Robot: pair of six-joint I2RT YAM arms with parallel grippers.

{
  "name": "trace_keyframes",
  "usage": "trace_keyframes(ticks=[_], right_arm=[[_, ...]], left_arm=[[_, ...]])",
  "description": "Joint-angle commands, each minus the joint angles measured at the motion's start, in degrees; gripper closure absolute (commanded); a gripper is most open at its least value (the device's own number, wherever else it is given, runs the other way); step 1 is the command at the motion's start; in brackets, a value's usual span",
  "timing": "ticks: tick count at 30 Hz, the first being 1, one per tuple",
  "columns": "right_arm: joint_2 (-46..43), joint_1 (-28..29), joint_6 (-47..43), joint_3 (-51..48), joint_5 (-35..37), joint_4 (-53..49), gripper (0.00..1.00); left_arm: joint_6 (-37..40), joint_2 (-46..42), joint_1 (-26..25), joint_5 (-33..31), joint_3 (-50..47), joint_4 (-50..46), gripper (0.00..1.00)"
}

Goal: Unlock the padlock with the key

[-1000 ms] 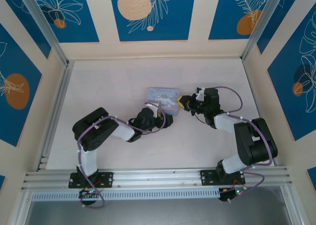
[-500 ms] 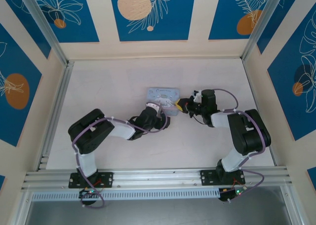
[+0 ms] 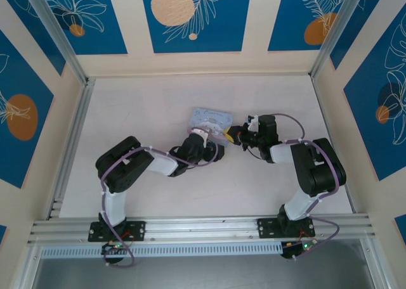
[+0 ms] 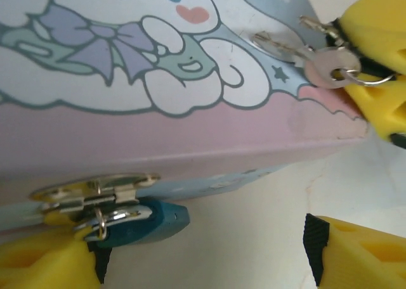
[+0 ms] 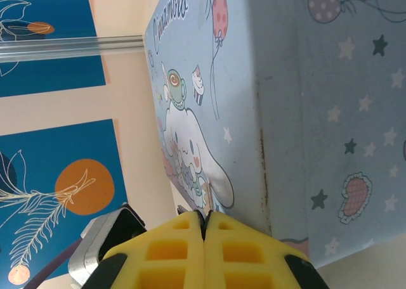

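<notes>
1. L gripper (image 4: 196,256) wide open, nothing held; its fingers sit either side of the gap below the tin's front wall.
2. Teal padlock (image 4: 136,222) hangs on hasp (image 4: 95,187) of cartoon tin box (image 4: 190,143), touching the L-side pad.
3. R gripper (image 5: 204,235) pinched tight on key (image 4: 288,51), blade over lid corner.

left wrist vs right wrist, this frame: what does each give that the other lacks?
Left wrist: the padlock hanging from the hasp on the tin, beside one finger of the open left gripper; the key over the lid, its ring at the right gripper. Right wrist: the tin's starred side wall and a blue panel of the enclosure. Both: the tin's cartoon lid and the right gripper's yellow fingers.
</notes>
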Motion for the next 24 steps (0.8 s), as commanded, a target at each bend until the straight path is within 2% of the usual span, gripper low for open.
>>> trace_keyframes(ticks=[1, 10, 16, 21, 24], right_arm=[[1.4, -0.1, 0.0, 0.6, -0.4, -1.3, 1.0], [1.6, -0.2, 0.0, 0.4, -0.4, -1.2, 1.0], [1.6, -0.2, 0.3, 0.3, -0.5, -0.9, 1.0], [1.6, -0.2, 0.2, 0.3, -0.5, -0.7, 1.0], [1.6, -0.2, 0.3, 0.3, -0.7, -0.8, 1.0]], left_arm=[[-8.6, 1.0, 0.6, 5.7, -2.9, 10.2, 0.21], [-17.1, 2.6, 1.5, 7.1, -5.1, 19.7, 0.21], [-23.0, 3.8, 1.5, 5.0, -7.4, 25.7, 0.23], [-26.9, 5.3, 1.3, 2.6, -9.0, 30.3, 0.3], [-28.0, 5.3, 0.8, 0.9, -9.4, 29.9, 0.34]])
